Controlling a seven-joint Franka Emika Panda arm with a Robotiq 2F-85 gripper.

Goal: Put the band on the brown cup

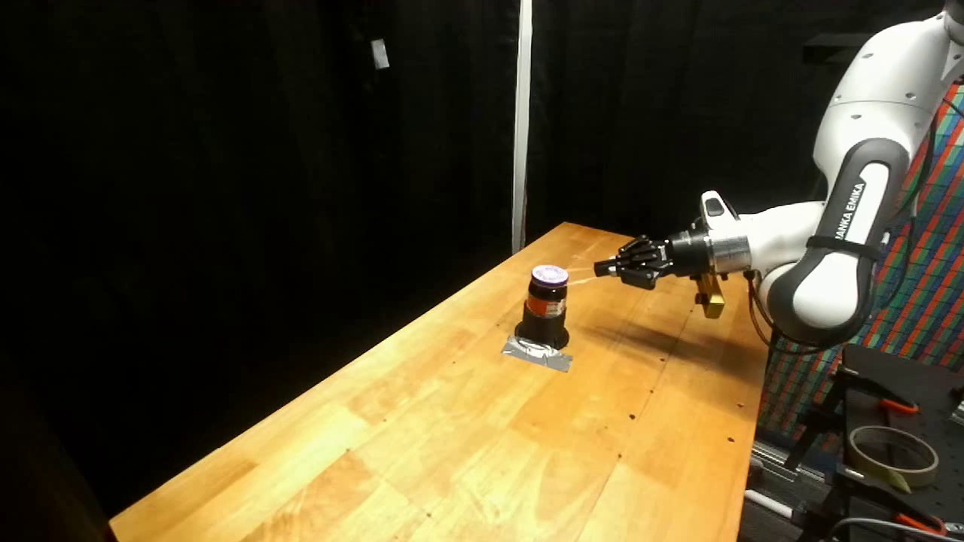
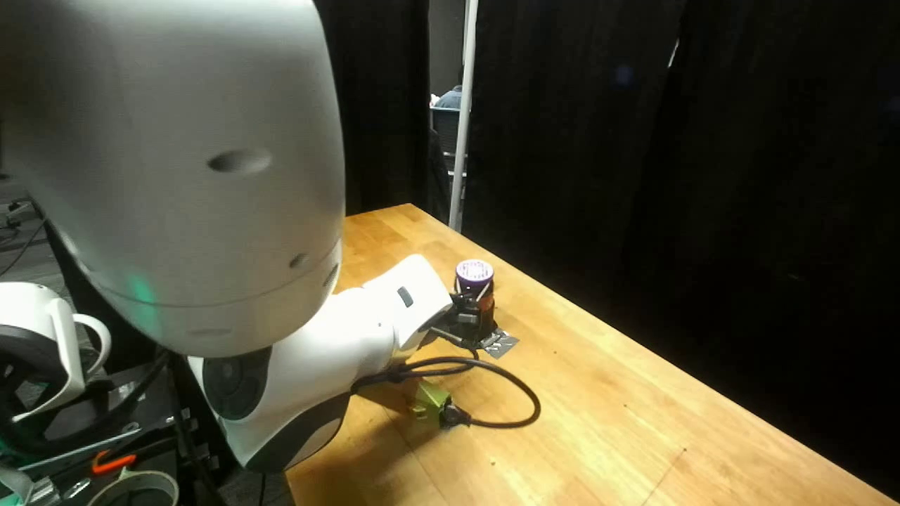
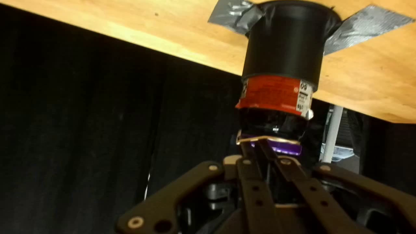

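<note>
The brown cup (image 1: 547,293) stands upright, a dark cylinder with an orange-red label and a purple lid on top. It also shows in an exterior view (image 2: 484,301) and upside down in the wrist view (image 3: 273,94). The tan band (image 1: 581,281) is stretched between my fingertips and the cup's lid level; in the wrist view the band (image 3: 282,140) crosses the purple lid. I cannot tell whether it passes fully round the cup's far side. My gripper (image 1: 602,268) is beside the cup top, fingers close together on the band; the tips (image 3: 255,143) overlap the lid in the wrist view.
A black holder (image 1: 542,328) bears the cup and is fixed to the wooden table (image 1: 452,421) with silver tape (image 1: 536,355). A cable loop (image 2: 520,383) hangs from the wrist over the table. The table's far edge lies close behind the holder.
</note>
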